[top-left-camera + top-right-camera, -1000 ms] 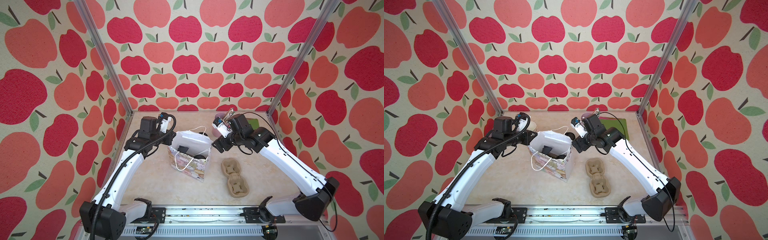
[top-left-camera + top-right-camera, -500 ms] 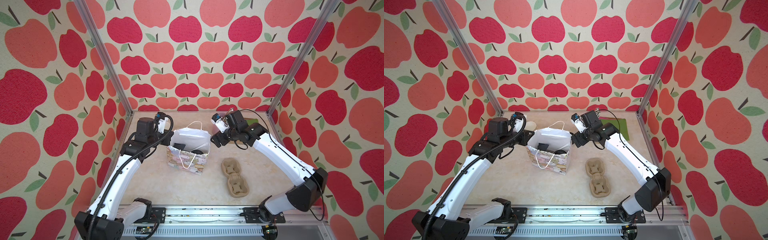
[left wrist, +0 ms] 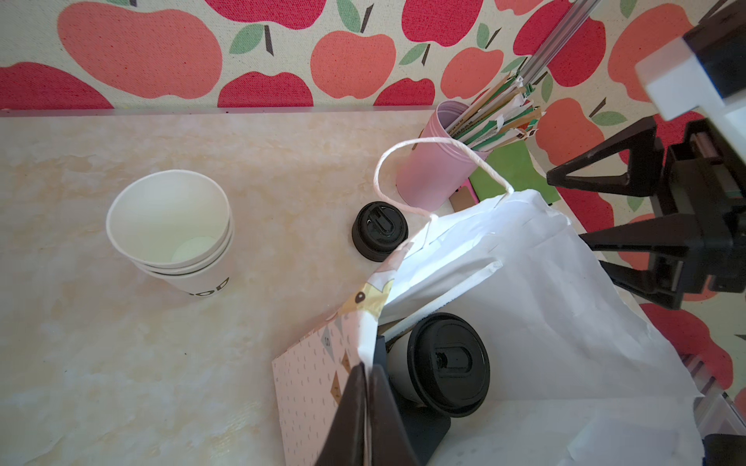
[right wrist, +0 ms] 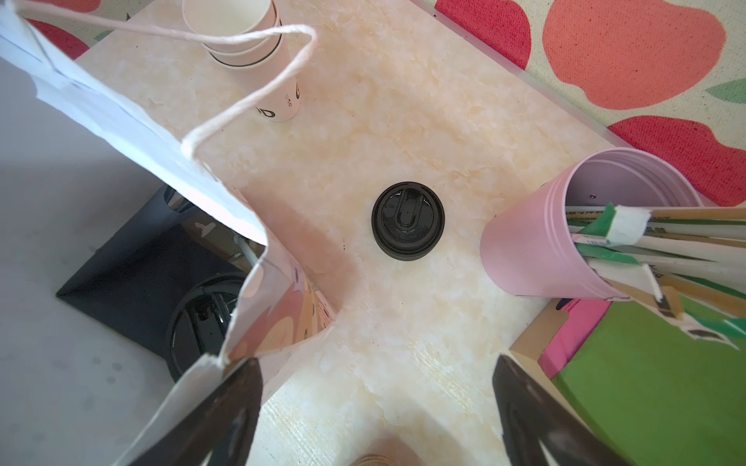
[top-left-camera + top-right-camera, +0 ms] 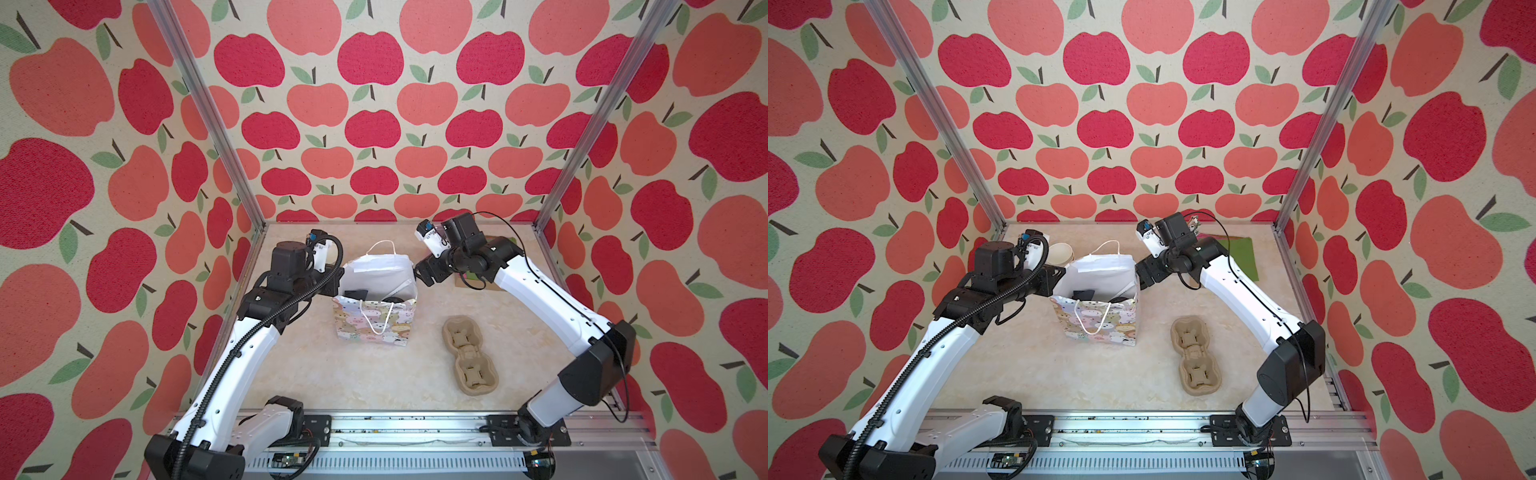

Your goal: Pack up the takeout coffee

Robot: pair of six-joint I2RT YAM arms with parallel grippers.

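White paper cup [image 3: 397, 363] with its black lid [image 3: 446, 363] sits down inside the gift bag [image 5: 374, 324], long axis roughly up-down, lid end toward the bag's mouth. At the bag's 9 o'clock rim the left gripper [image 3: 365, 403] is pinched on the paper. The right gripper [image 4: 375, 361] gapes empty at 3, with a spare lid [image 4: 407, 220] at 1 and a pulp tray [image 5: 469, 353] at 4.

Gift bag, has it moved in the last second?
Yes. The gift bag sat skewed, one bottom corner jutting toward the front rail. Now its bottom edge runs about parallel to the rail, drawn back from it.
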